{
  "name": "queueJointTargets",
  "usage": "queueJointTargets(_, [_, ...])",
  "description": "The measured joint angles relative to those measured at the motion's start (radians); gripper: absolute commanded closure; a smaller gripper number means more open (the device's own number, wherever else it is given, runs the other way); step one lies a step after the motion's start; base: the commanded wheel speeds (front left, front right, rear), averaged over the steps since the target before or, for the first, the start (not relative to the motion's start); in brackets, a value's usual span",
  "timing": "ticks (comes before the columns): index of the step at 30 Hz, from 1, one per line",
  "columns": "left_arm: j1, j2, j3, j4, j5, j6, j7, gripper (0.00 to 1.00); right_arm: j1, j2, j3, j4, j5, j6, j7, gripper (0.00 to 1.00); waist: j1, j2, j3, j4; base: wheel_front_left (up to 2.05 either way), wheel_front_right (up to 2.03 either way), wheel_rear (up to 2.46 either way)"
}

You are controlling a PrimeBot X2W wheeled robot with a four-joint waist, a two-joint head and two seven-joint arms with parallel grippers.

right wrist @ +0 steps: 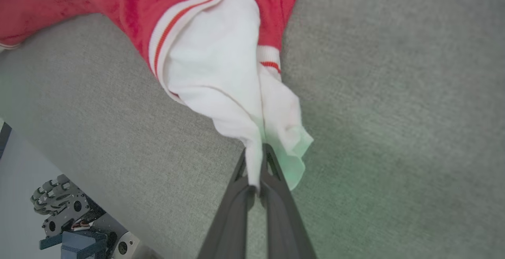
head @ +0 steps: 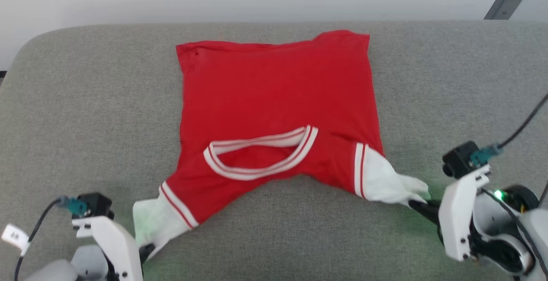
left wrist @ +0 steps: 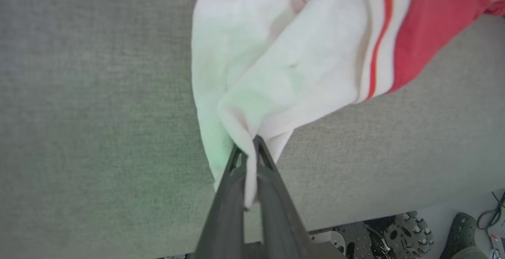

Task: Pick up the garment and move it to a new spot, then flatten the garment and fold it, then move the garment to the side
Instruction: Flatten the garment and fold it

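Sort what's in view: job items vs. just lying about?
Job:
- garment, spread on the grey cushion
- left gripper, shut on its white sleeve end
- right gripper, shut on the other sleeve end

Lying about:
- metal bracket by the wall

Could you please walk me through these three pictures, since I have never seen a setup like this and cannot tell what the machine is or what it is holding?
This is a two-armed robot, and each arm ends in a gripper with two long dark fingers. The wide picture comes from a camera on its head, looking down at a grey padded surface. On it lies a red sports jersey, spread out with its striped collar toward the robot and its white sleeve ends pointing to either side.

The other two pictures come from cameras on the wrists, each looking along its own fingers. In the left wrist view, the left gripper is shut on the white end of one sleeve. In the right wrist view, the right gripper is shut on the other white sleeve end. So the robot holds the jersey by both sleeves.
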Motion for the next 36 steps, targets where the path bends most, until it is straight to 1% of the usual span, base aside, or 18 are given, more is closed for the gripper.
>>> queueJointTargets(7, [0.071, -0.001, 0.008, -0.033, -0.033, 0.025, -0.037, 1.0, 0.101, 0.01, -0.058, -0.061, 0.002, 0.0, 0.058, 1.0, 0.0, 0.0, 0.011, -0.003, 0.0, 0.0, 0.0])
queueJointTargets(15, [0.135, -0.022, 0.019, -0.043, -0.085, 0.054, -0.06, 1.0, 0.204, 0.03, -0.1, -0.095, -0.002, 0.0, 0.134, 1.0, 0.0, 0.0, 0.025, -0.009, 0.0, 0.0, 0.0])
queueJointTargets(18, [0.146, -0.028, 0.024, -0.044, -0.087, 0.055, -0.074, 1.0, 0.224, 0.047, -0.117, -0.101, -0.006, 0.0, 0.143, 1.0, -0.0001, 0.0, 0.033, -0.006, 0.0, 0.0, 0.0])
queueJointTargets(19, [0.148, -0.03, 0.026, -0.043, -0.087, 0.054, -0.078, 1.0, 0.229, 0.049, -0.123, -0.105, -0.013, 0.0, 0.143, 0.95, 0.0, 0.0, 0.037, -0.004, 0.0, 0.0, 0.0])
queueJointTargets(20, [0.148, -0.031, 0.028, -0.043, -0.086, 0.053, -0.083, 1.0, 0.231, 0.052, -0.129, -0.111, -0.022, 0.0, 0.142, 0.77, 0.0, 0.0, 0.041, -0.003, 0.0, 0.0, 0.0])
queueJointTargets(21, [0.148, -0.034, 0.03, -0.043, -0.086, 0.052, -0.088, 1.0, 0.231, 0.054, -0.134, -0.118, -0.031, 0.0, 0.138, 0.54, 0.0, 0.0, 0.045, -0.001, 0.0, 0.0, 0.0])
queueJointTargets(22, [0.148, -0.039, 0.033, -0.041, -0.086, 0.05, -0.095, 1.0, 0.231, 0.057, -0.141, -0.125, -0.042, 0.0, 0.132, 0.06, -0.0001, 0.0, 0.049, 0.001, 0.0, 0.0, 0.0])
queueJointTargets(23, [0.148, -0.041, 0.036, -0.04, -0.086, 0.046, -0.102, 1.0, 0.23, 0.064, -0.155, -0.131, -0.052, 0.0, 0.127, 0.0, 0.0, 0.0, 0.054, 0.003, 0.0, 0.0, 0.0])
queueJointTargets(26, [0.144, -0.047, 0.039, -0.04, -0.078, 0.038, -0.113, 1.0, 0.223, 0.074, -0.181, -0.175, -0.078, 0.0, 0.125, 0.0, 0.0, 0.0, 0.067, 0.007, 0.0, 0.0, 0.0])
queueJointTargets(32, [0.127, -0.057, 0.042, -0.041, -0.064, 0.015, -0.13, 1.0, 0.164, 0.107, -0.274, -0.284, -0.136, 0.0, 0.123, 0.0, -0.0001, 0.0, 0.101, 0.015, 0.0, 0.0, 0.0])
queueJointTargets(36, [0.105, -0.064, 0.037, -0.036, -0.039, -0.001, -0.131, 1.0, 0.076, 0.15, -0.345, -0.294, -0.196, 0.0, 0.105, 0.0, -0.0001, 0.0, 0.124, 0.022, 0.0, 0.0, 0.0])
